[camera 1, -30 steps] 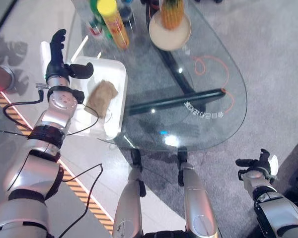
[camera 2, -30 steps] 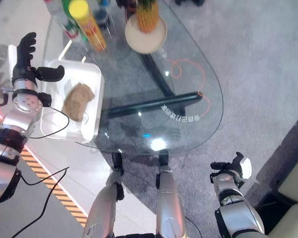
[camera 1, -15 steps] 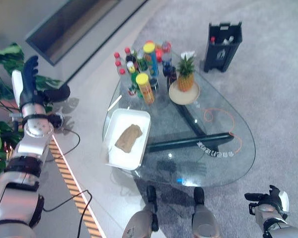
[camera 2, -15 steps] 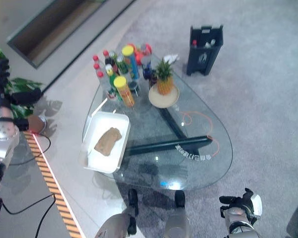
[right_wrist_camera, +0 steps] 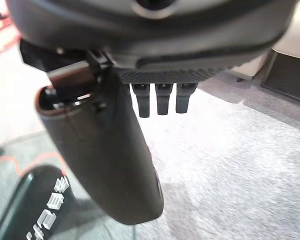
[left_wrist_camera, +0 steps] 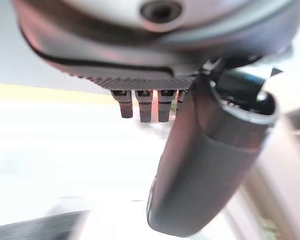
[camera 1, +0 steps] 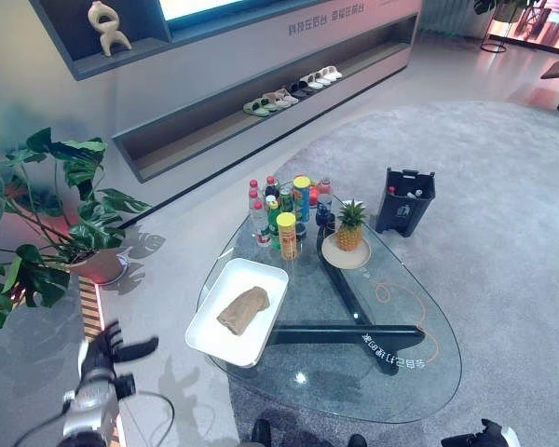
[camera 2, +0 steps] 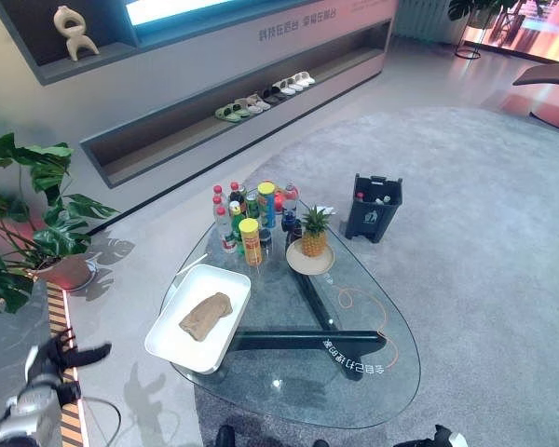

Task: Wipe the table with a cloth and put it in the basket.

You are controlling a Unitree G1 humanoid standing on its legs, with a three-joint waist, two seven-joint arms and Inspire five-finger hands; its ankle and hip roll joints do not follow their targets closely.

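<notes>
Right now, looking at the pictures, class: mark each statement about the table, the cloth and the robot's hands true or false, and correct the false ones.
1. The brown cloth lies in the white basket. True.
2. The left hand grips the cloth. False: it is open, off to the side of the glass table over the floor, holding nothing.
3. The pineapple stands on a round plate on the table. True.
4. The basket sits on the carpet beside the table. False: it rests on the table's left edge.
5. The right hand holds a bottle. False: it is open and holds nothing.
6. A dark bin stands on the carpet beyond the table. True.
</notes>
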